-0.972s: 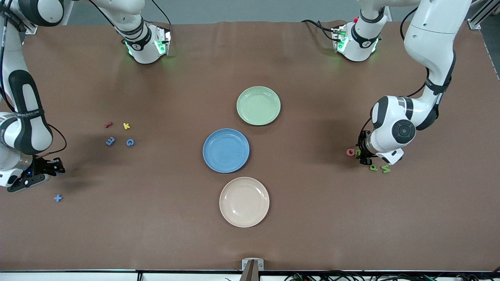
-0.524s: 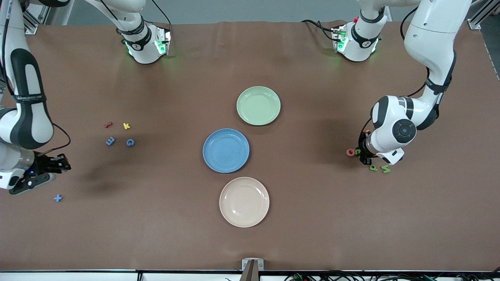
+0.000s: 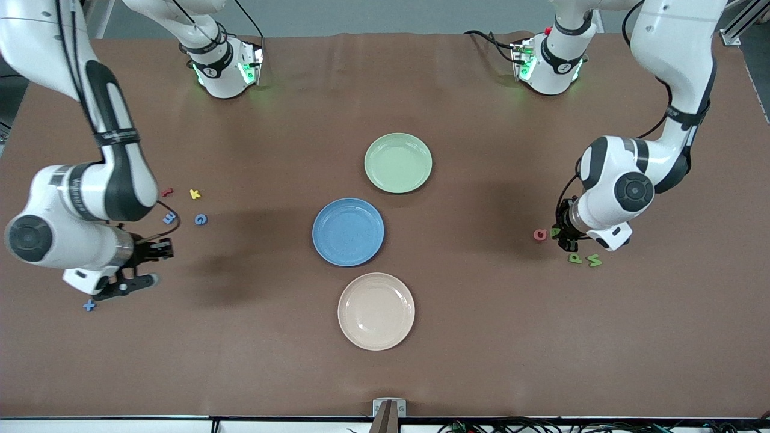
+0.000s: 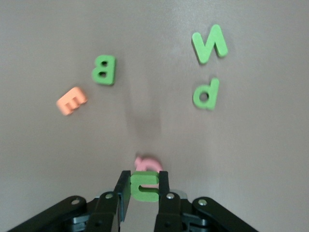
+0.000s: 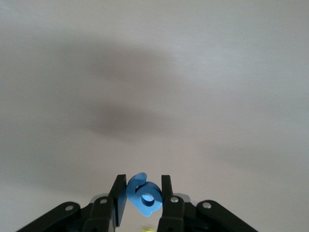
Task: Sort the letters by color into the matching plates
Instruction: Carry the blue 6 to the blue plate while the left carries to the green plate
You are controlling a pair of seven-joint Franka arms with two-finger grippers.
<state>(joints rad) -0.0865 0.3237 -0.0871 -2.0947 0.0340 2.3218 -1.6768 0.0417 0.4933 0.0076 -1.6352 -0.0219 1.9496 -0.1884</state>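
The left pincer [image 4: 143, 186] is clamped on a green letter [image 4: 145, 185] among loose letters; lift straight, then carry it to the green plate [image 3: 398, 163]. The right pincer [image 5: 144, 193] grips a blue letter [image 5: 143, 194] above bare tabletop [image 3: 481, 337], bound for the blue plate [image 3: 348, 232].

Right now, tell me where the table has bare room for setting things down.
Bare table runs between the plates and each letter cluster, and along the camera edge. All three plates, green, blue and beige, hold nothing. It is crowded by the left gripper and the right gripper.
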